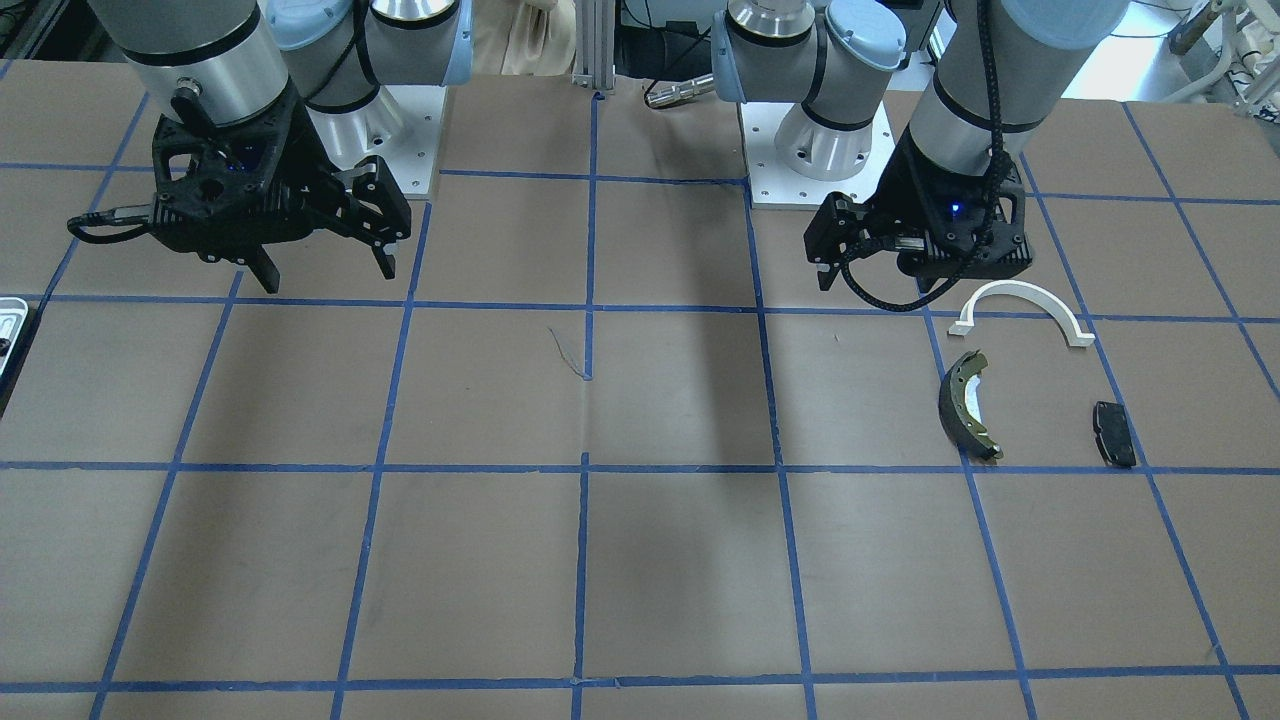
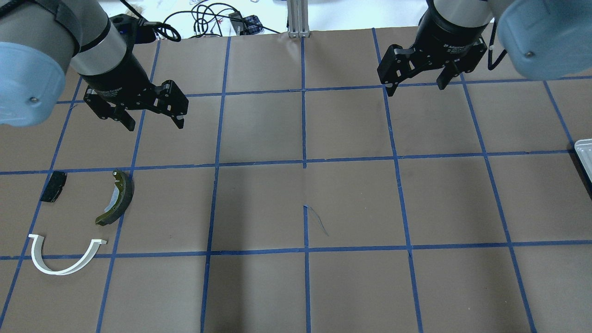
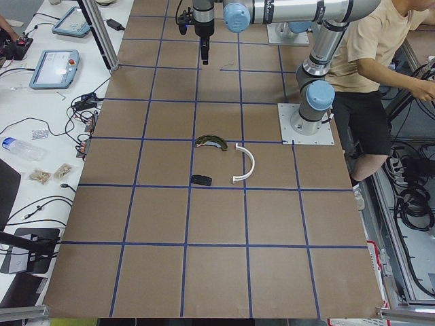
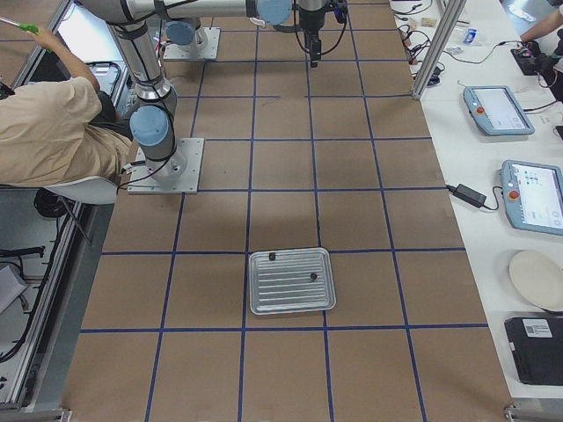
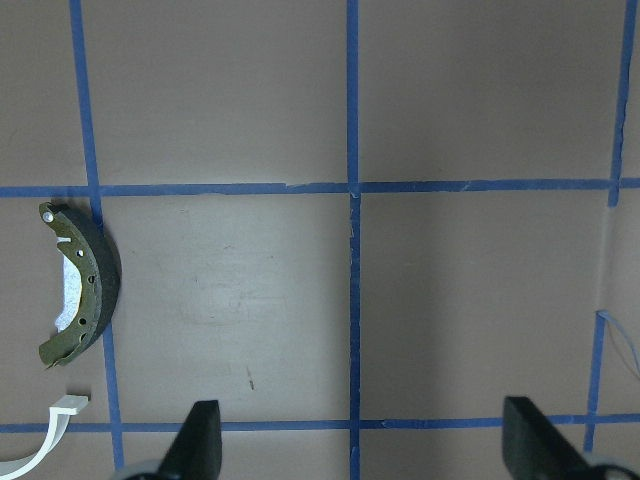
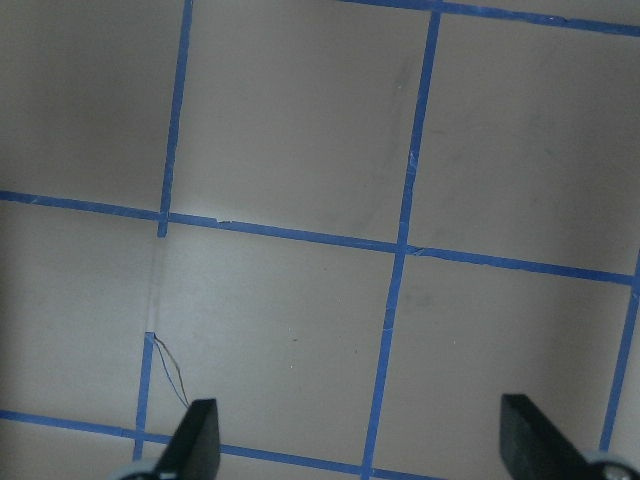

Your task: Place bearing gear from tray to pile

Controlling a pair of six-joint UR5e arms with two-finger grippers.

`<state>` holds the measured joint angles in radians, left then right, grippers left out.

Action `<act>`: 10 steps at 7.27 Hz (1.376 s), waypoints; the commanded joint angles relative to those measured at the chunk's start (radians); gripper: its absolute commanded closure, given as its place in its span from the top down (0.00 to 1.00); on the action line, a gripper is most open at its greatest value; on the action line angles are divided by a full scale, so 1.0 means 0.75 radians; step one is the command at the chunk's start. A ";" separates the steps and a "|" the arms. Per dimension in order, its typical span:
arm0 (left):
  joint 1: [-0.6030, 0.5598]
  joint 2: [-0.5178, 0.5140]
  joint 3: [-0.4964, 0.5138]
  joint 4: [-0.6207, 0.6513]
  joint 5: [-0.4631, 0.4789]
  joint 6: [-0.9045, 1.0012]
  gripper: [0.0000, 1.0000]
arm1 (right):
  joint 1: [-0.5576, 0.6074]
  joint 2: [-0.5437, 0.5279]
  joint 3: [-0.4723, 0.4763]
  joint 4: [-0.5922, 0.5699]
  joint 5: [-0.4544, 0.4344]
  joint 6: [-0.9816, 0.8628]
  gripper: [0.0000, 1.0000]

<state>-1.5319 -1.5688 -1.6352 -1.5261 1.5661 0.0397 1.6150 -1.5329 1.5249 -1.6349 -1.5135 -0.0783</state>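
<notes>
- My left gripper (image 2: 155,125) is hanging above the brown table (image 2: 351,203), its jaws standing wide apart and gripping nothing.
- My right gripper (image 2: 415,87) is hovering over the table's other half, its jaws likewise spread wide and empty.
- The tray (image 4: 281,299) is lying flat at the table's end on my right, well apart from both grippers. Only its rounded corner is showing at the edge of the overhead view.
- A small dark part (image 4: 272,257) is resting by the tray's rim and a second dark part (image 4: 313,277) is sitting nearer its middle. Both are showing too small for me to tell which is the bearing gear.
- The pile is sitting on my left side of the table, its three pieces lying near one another without touching.
- The white half-ring bracket (image 2: 55,273) is lying closest to my base, its open side facing away from me.
- The olive brake shoe (image 2: 125,196) is lying just beyond the bracket. It is showing at the left edge of my left wrist camera, outside the span of the jaws.
- The small black pad (image 2: 53,186) is lying beside the brake shoe, toward the table's left end.
- Blue tape lines (image 2: 304,138) are crossing the table in a grid.
- A person in a beige shirt (image 3: 380,41) is sitting behind my bases in the side views.
</notes>
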 commanded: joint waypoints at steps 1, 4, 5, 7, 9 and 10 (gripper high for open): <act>-0.001 0.014 -0.008 -0.017 0.004 0.000 1.00 | -0.002 -0.010 -0.002 0.022 -0.023 0.021 1.00; 0.005 0.012 -0.008 -0.013 0.006 0.002 1.00 | -0.219 -0.010 0.008 0.032 -0.027 -0.006 1.00; 0.003 0.014 -0.008 -0.013 0.008 0.002 1.00 | -0.340 0.005 0.038 0.020 -0.031 -0.061 1.00; 0.005 0.014 -0.008 -0.015 0.008 0.002 1.00 | -0.586 0.129 0.069 -0.029 -0.029 -0.389 1.00; 0.010 0.010 -0.010 -0.015 0.010 0.002 1.00 | -0.822 0.258 0.088 -0.176 -0.182 -0.592 1.00; 0.010 0.012 -0.010 -0.017 0.008 0.002 1.00 | -0.951 0.343 0.088 -0.308 -0.209 -0.751 1.00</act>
<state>-1.5253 -1.5604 -1.6422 -1.5371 1.5731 0.0414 1.0225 -1.3516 1.5864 -1.7649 -1.6274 -0.5139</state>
